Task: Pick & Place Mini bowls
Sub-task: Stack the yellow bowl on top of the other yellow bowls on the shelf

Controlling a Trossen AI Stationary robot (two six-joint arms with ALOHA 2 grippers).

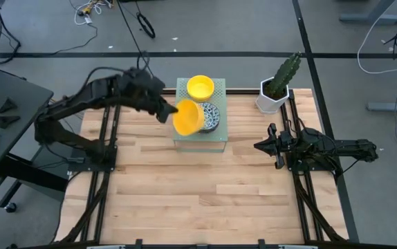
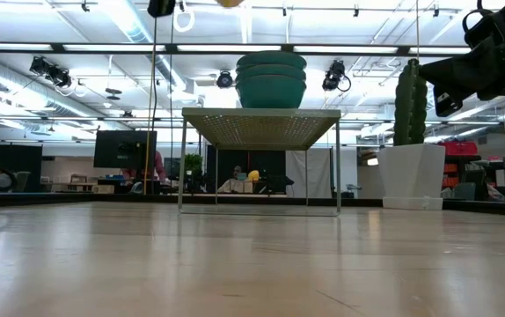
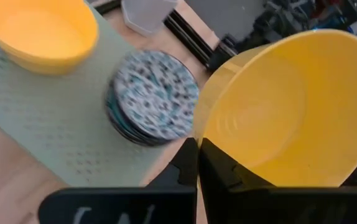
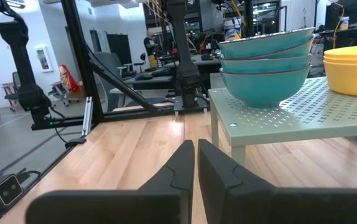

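A pale green perforated stand (image 1: pixel 216 142) stands on the wooden table at the far middle. On it are a stack of blue-patterned mini bowls (image 1: pixel 211 116) (image 3: pixel 153 96) and, farther back, plain yellow mini bowls (image 1: pixel 200 87) (image 3: pixel 41 34). My left gripper (image 1: pixel 173 113) (image 3: pixel 197 144) is over the stand's left side, shut on another yellow mini bowl (image 1: pixel 187 117) (image 3: pixel 284 112). My right gripper (image 1: pixel 259 146) (image 4: pixel 195 155) waits at the table's right, shut with nothing in it, pointing toward the stand. My left gripper pinches the yellow bowl's rim (image 3: pixel 201 134) between its two fingers, one finger on the inside of the wall and one on the outside. The fingers come slanting down from the table's left. The bowl is lifted clear of the stand and strongly tilted, beside the blue-patterned stack.
A white pot with a green cactus (image 1: pixel 276 93) (image 2: pixel 409 172) stands at the far right corner of the table. Black frame rails (image 1: pixel 102 180) run along both sides. The near half of the wooden table (image 1: pixel 198 200) is bare wood.
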